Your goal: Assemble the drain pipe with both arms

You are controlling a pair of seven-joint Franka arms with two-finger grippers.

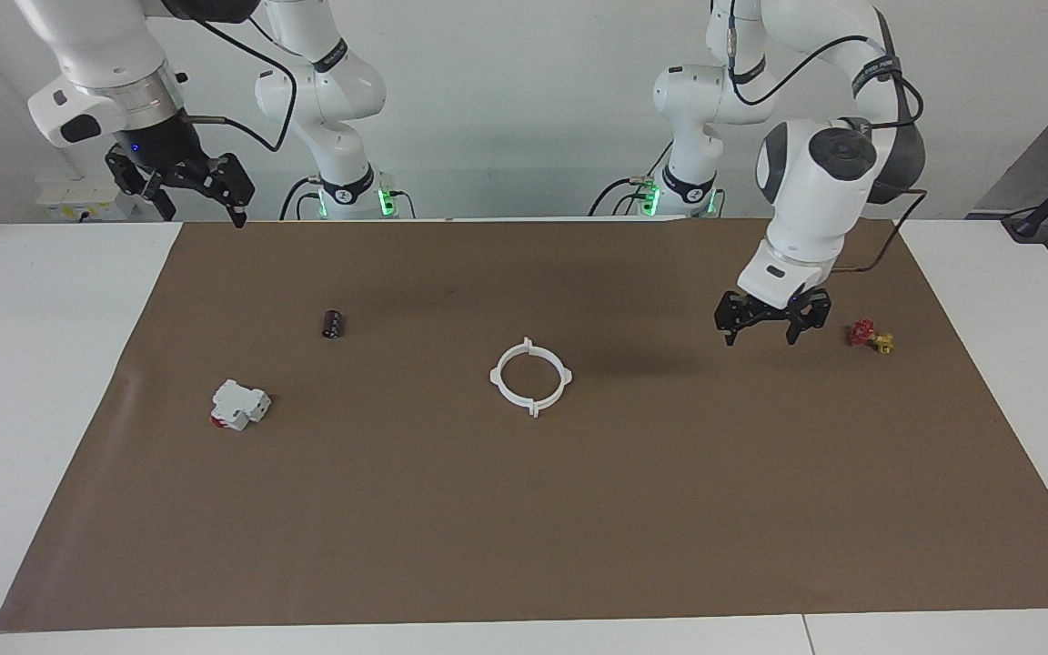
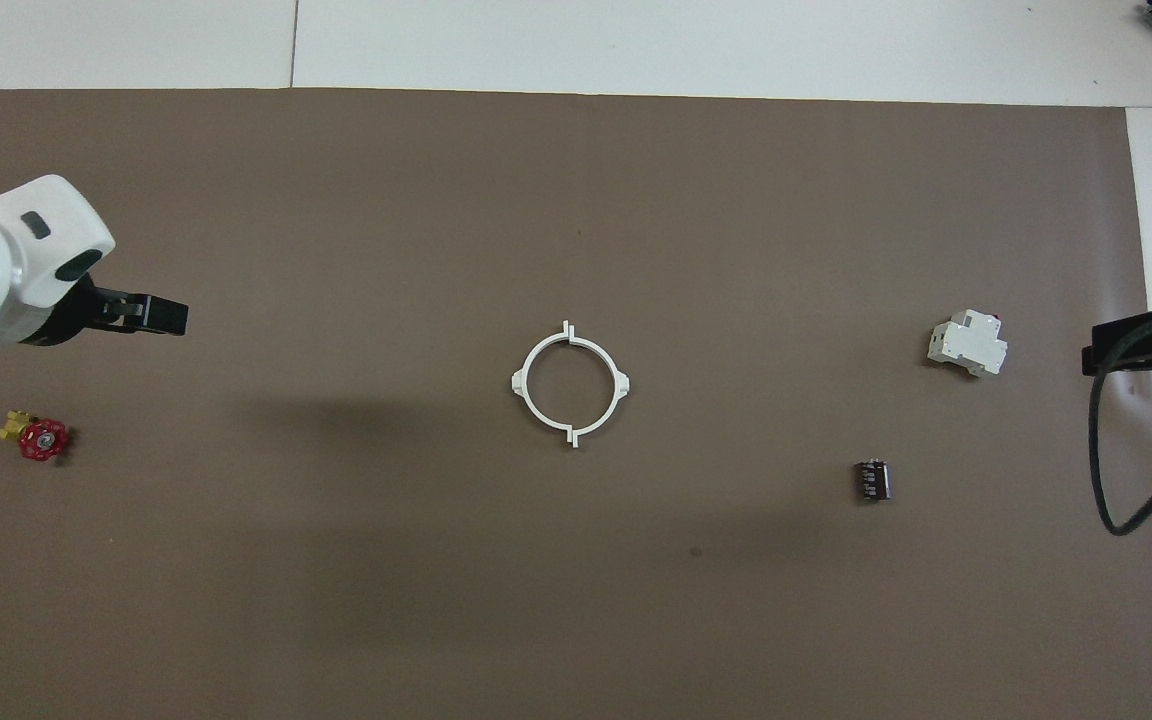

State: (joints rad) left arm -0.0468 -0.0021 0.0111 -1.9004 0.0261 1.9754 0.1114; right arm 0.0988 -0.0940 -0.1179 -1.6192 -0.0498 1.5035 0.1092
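The drain pipe (image 1: 530, 376) lies flat on the middle of the brown mat. Its two thin white half-rings meet end to end and form one closed ring; it also shows in the overhead view (image 2: 570, 383). My left gripper (image 1: 763, 338) is open and empty. It hangs well above the mat toward the left arm's end, well apart from the ring, and also shows in the overhead view (image 2: 161, 315). My right gripper (image 1: 203, 216) is open and empty, raised high over the mat's edge at the right arm's end; the overhead view (image 2: 1126, 350) shows it too.
A small red and yellow valve (image 1: 870, 337) lies beside the left gripper. A blocky white part with a red end (image 1: 239, 405) and a small dark cylinder (image 1: 334, 324) lie toward the right arm's end. White table (image 1: 42, 382) surrounds the mat.
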